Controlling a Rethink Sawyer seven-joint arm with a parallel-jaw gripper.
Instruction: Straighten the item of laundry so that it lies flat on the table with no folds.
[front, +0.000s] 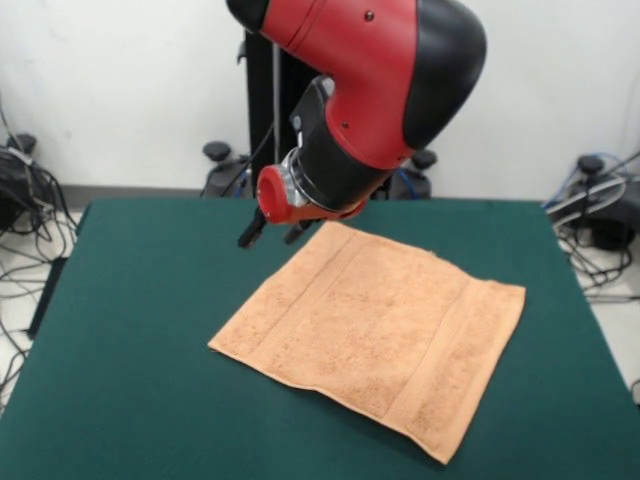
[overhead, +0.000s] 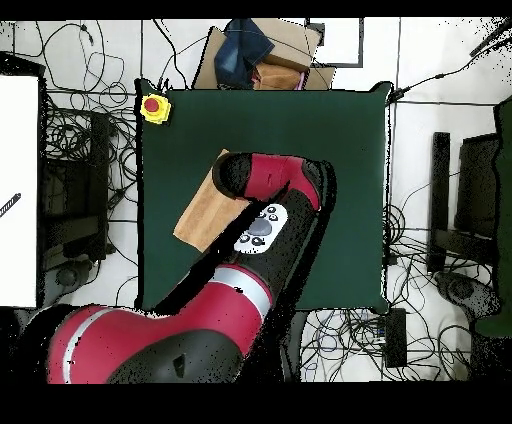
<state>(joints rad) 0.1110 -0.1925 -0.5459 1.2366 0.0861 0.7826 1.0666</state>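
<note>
The peach-orange towel (front: 372, 335) is spread out pretty much flat on the green table (front: 130, 330), turned so it sits like a diamond, with one corner pointing toward the far edge and another hanging close to the near edge. You can see the flat woven bands running near two of its ends, and no obvious folds from the front. The gripper (front: 272, 228) hangs just off the towel's far corner, a bit to the left of it in the front view, dark fingers (front: 251, 231) pointing down at bare felt. They look fully open with nothing in them. From overhead the red and black arm (overhead: 262, 225) covers most of the towel (overhead: 203, 210), only one side peeking out.
</note>
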